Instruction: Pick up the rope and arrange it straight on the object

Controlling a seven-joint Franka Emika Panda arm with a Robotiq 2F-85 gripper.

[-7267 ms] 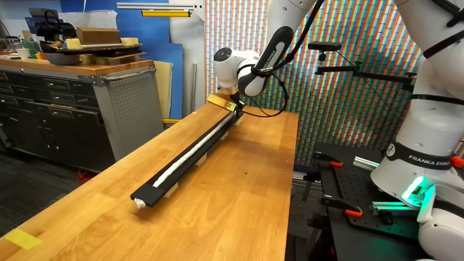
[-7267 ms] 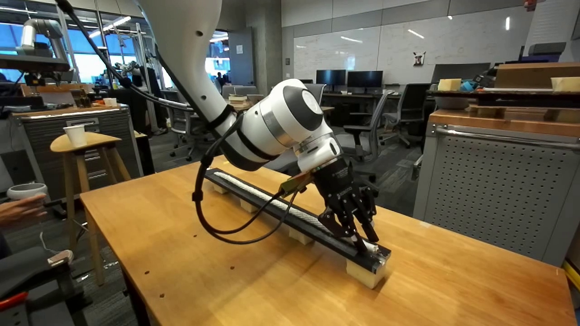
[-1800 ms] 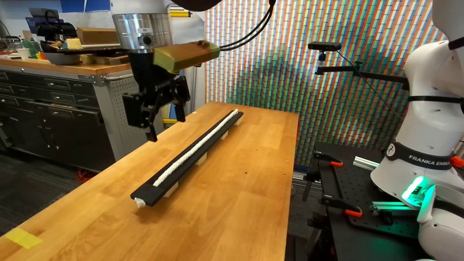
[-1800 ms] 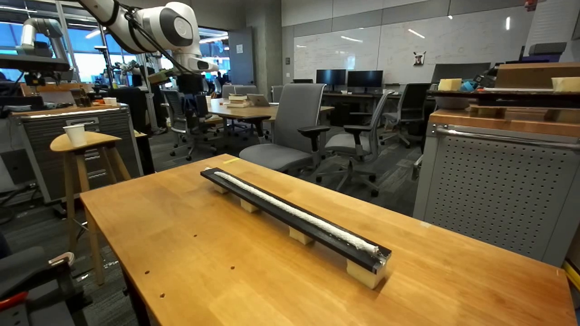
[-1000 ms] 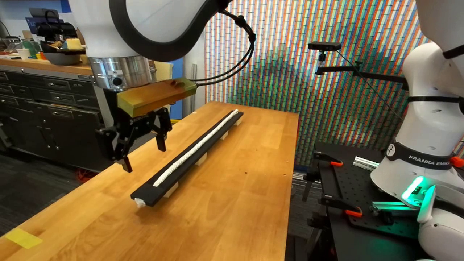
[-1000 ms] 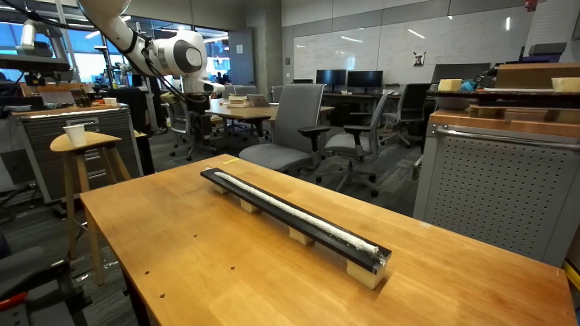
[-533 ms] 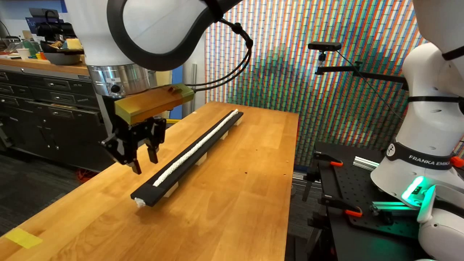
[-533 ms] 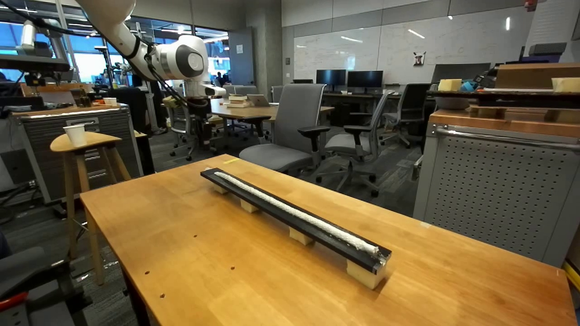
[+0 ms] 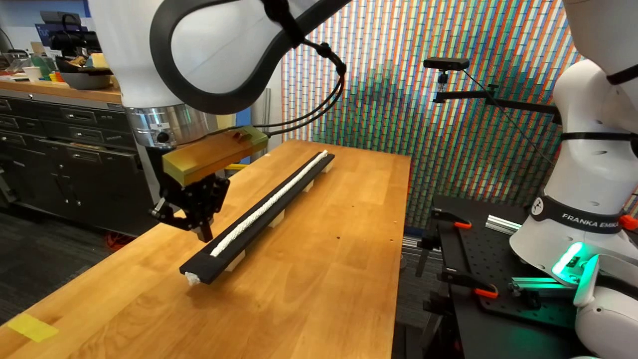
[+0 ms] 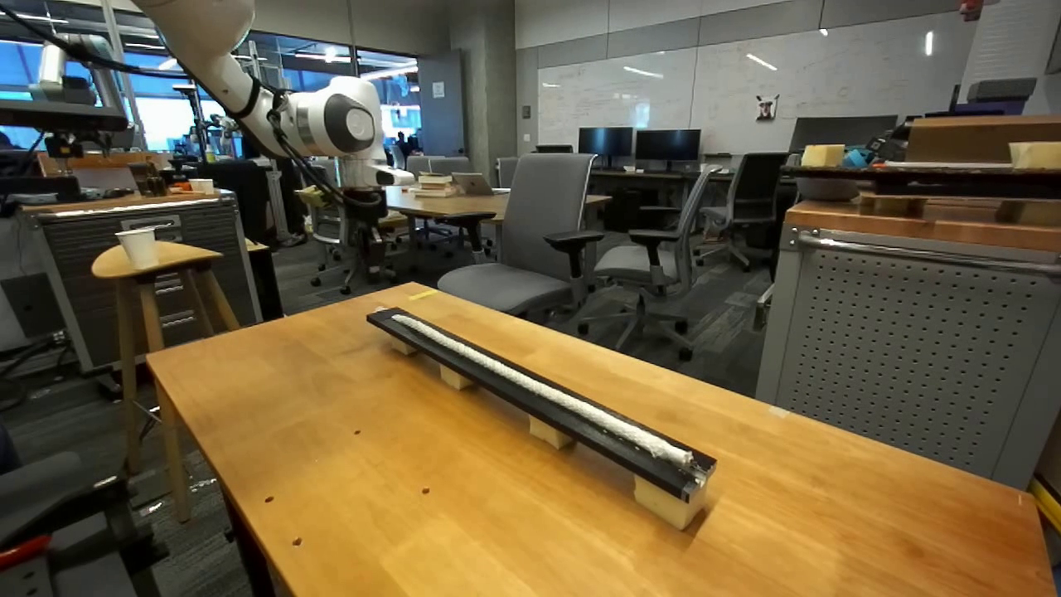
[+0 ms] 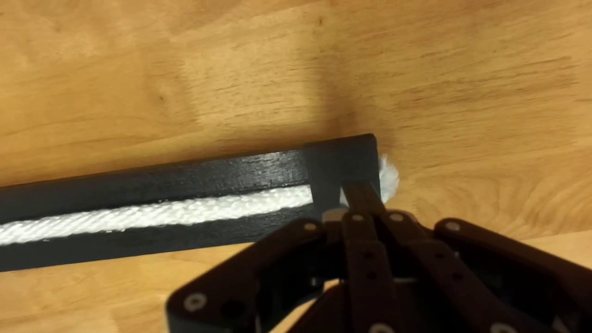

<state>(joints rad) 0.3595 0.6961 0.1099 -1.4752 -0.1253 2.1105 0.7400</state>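
The white rope (image 9: 269, 202) lies straight along the top of the long black bar (image 9: 205, 267) in both exterior views. The rope (image 10: 539, 387) runs nearly the length of the bar (image 10: 580, 429). In the wrist view the rope (image 11: 162, 215) passes under a flat black cap (image 11: 340, 159) at the bar's end. A frayed white tuft (image 11: 389, 179) sticks out beyond it. My gripper (image 9: 203, 233) is above the table beside that end, apart from the bar. In the wrist view the gripper (image 11: 363, 196) has its fingers together, with nothing seen between them, in front of part of the cap.
Pale blocks (image 9: 276, 218) hold the bar above the wooden table (image 9: 319, 299). A metal cabinet (image 10: 920, 348) stands beyond the table's long edge. Yellow tape (image 9: 32, 327) marks a table corner. Cables (image 9: 309, 117) loop from the wrist. A camera on a bracket (image 9: 446, 63) stands behind.
The gripper has gone from the bar's far end to the capped end. In the last second it has lowered and its fingers have closed from open. The rope and bar have stayed still.
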